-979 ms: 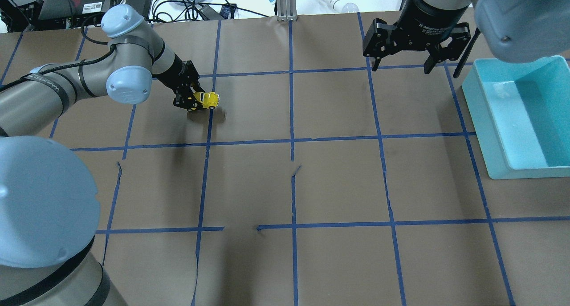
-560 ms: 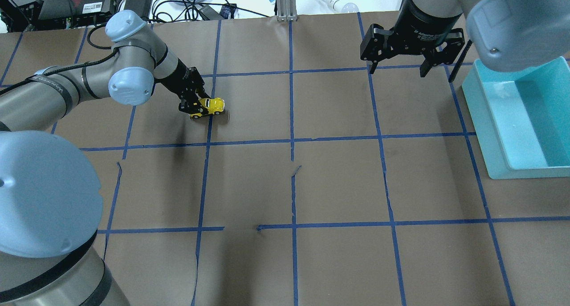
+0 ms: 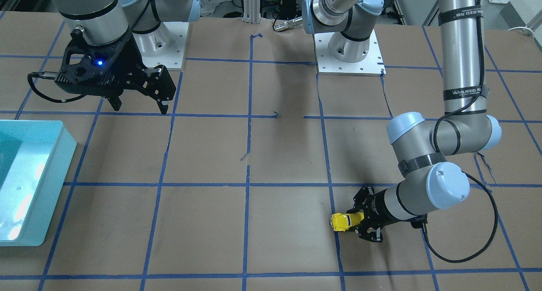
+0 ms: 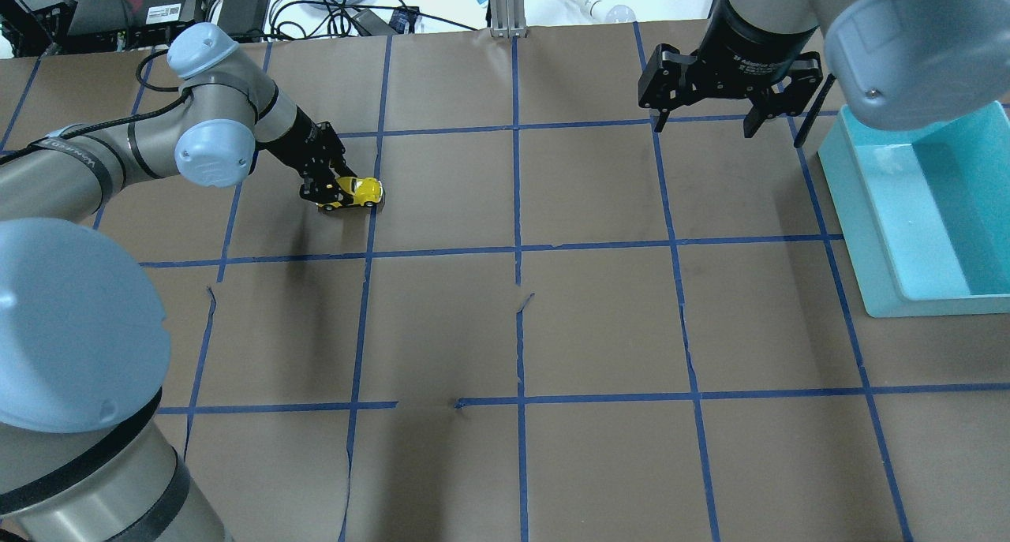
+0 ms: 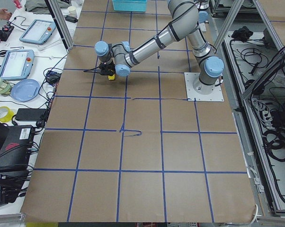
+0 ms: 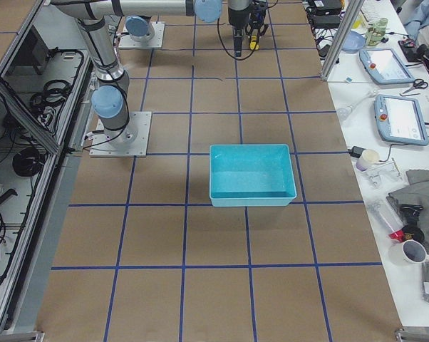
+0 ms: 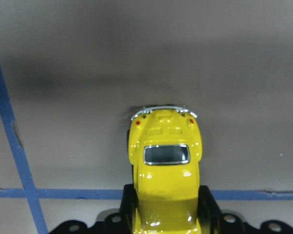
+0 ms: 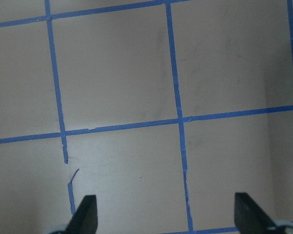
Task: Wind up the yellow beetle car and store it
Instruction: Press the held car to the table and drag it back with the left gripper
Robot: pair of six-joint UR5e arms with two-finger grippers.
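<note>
Brown taped table [image 4: 600,321], left fingers [image 7: 208,207] clamped on yellow beetle car [image 7: 165,165], right fingers [image 8: 85,212] spread wide

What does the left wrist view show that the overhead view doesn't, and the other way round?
Only the left wrist view: close detail of the yellow car, its dark window and chrome bumper, with the left gripper clamped on both its sides. Only the overhead view: the right gripper, open and empty, near the teal bin. Both: the car in the left gripper, on brown paper with blue tape lines.
</note>
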